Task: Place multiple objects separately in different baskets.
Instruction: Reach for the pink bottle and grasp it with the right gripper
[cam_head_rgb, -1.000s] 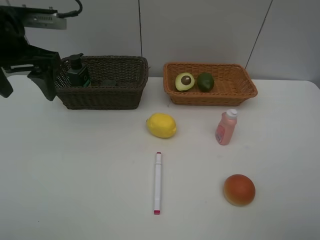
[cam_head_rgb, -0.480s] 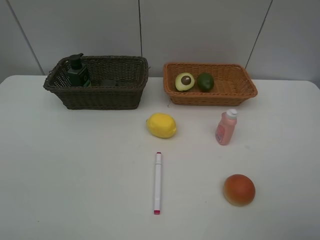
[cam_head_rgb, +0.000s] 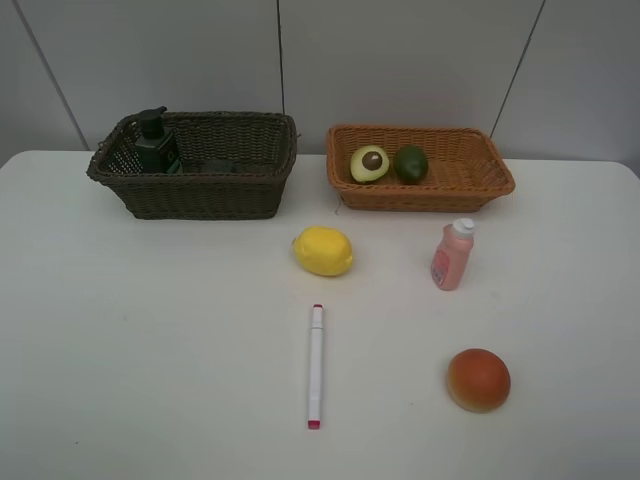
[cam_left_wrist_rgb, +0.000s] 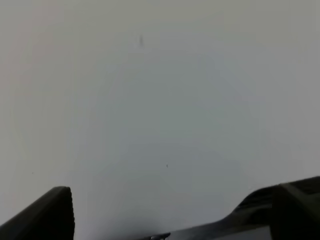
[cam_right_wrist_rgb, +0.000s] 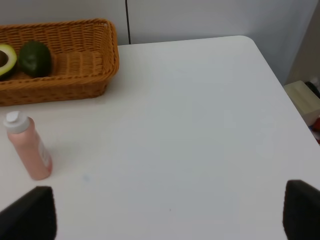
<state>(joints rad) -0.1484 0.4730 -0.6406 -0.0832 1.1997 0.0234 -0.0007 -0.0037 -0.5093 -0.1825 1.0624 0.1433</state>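
Between picks, our left gripper (cam_left_wrist_rgb: 170, 212) and right gripper (cam_right_wrist_rgb: 165, 215) hang wide and empty (sorting about half done); we'd probably grab the lemon (cam_head_rgb: 322, 250) next

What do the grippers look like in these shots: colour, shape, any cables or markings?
Only the fingertips show, in the wrist views. The left gripper has two matte black fingers, blocky with rounded corners. The right gripper has black, squarish fingers too. No cables or markings are visible. Neither arm appears in the high view.
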